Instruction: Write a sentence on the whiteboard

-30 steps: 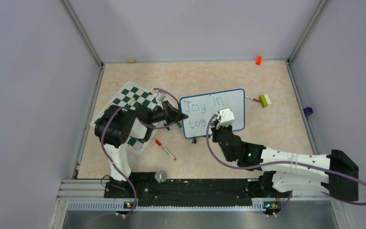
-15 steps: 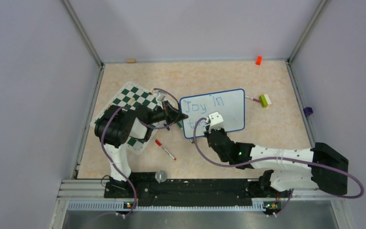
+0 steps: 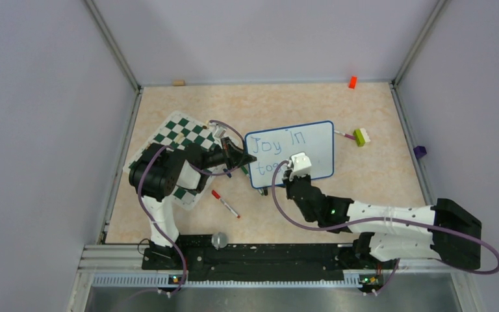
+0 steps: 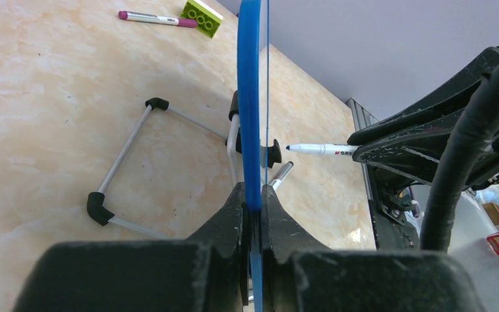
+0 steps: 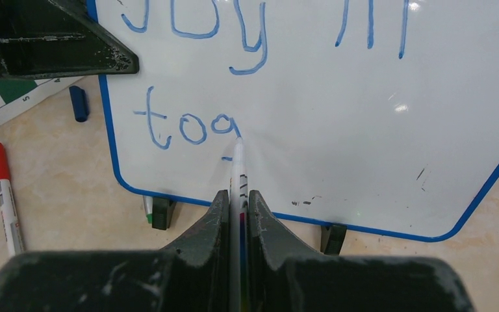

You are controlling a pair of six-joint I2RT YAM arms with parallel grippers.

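Note:
The whiteboard (image 3: pixel 312 144) stands tilted on black feet at mid-table. My left gripper (image 3: pixel 248 158) is shut on its left edge; in the left wrist view the blue frame (image 4: pixel 249 97) runs edge-on between the fingers of that gripper (image 4: pixel 253 201). My right gripper (image 3: pixel 286 175) is shut on a white marker (image 5: pixel 238 170), which also shows in the left wrist view (image 4: pixel 321 149). The marker tip touches the board (image 5: pixel 364 123) just under the last letter. The blue sentence (image 5: pixel 188 127) reads "Joy in" on top and "tog" below.
A green-and-white chess mat (image 3: pixel 179 133) lies under the left arm. A red-capped marker (image 3: pixel 225 203) and a blue cap (image 5: pixel 78 104) lie by the board's left corner. A green brick (image 3: pixel 361 136) with a purple marker lies to the right. Small blocks (image 3: pixel 352 82) sit along the back wall.
My right gripper with the marker moved left along the second line, then back a little to the right. The left gripper and the board have not moved.

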